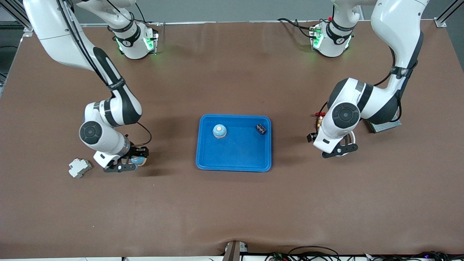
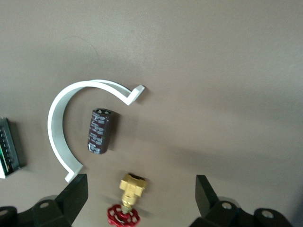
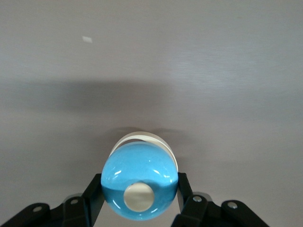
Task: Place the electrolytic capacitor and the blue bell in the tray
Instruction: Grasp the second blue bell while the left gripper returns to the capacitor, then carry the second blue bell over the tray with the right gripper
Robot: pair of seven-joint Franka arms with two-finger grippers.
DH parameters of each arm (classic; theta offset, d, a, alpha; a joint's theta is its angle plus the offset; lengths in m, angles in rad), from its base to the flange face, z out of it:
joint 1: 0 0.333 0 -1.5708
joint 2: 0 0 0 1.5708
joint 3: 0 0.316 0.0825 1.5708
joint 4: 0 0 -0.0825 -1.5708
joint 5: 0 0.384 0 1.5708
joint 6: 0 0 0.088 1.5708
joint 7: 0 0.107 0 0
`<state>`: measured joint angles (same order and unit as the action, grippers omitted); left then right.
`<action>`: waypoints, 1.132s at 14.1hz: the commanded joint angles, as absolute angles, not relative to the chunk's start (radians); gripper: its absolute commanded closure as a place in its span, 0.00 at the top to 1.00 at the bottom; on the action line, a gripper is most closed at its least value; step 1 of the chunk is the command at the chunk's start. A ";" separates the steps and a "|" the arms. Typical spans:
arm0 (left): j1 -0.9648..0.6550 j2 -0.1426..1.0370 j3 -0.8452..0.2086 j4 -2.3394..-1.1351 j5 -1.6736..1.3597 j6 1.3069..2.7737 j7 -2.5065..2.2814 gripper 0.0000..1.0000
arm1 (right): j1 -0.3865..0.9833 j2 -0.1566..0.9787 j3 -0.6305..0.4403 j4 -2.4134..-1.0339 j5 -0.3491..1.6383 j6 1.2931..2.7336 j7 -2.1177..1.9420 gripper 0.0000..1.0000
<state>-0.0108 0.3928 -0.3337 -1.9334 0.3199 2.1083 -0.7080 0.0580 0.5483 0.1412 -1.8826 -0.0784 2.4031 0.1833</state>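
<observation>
Right wrist view: fingers [image 3: 93,193] clamped on blue bell [image 3: 139,182], right gripper [image 1: 131,160] low at table [image 1: 232,203], toward right arm's end from tray [image 1: 233,165]. Left gripper [image 2: 138,198] spread wide, holding nothing, over electrolytic capacitor [image 2: 100,130] lying inside white curved clip [image 2: 61,127], beside brass valve [image 2: 128,201], toward left arm's end from tray. Second bell [image 1: 219,131] and dark capacitor [image 1: 261,129] in tray.
</observation>
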 commanded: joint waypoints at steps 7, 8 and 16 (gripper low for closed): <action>0.100 0.344 -0.344 -2.115 0.410 2.350 -0.534 1.00 | 0.250 0.540 0.189 -1.810 -0.071 2.379 0.657 0.00; 0.101 0.334 -0.345 -2.120 0.410 2.342 -0.529 1.00 | 0.276 0.540 0.189 -1.803 -0.071 2.379 0.711 0.00; 0.144 0.391 -0.345 -2.118 0.407 2.399 -0.496 1.00 | 0.454 0.575 0.178 -1.729 -0.097 2.381 1.037 0.00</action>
<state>0.1064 0.3853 -0.3371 -2.1053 0.3902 2.3687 -0.5288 0.4281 0.5508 0.1898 -1.7696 -0.0804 2.3989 0.9808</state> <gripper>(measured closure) 0.000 0.344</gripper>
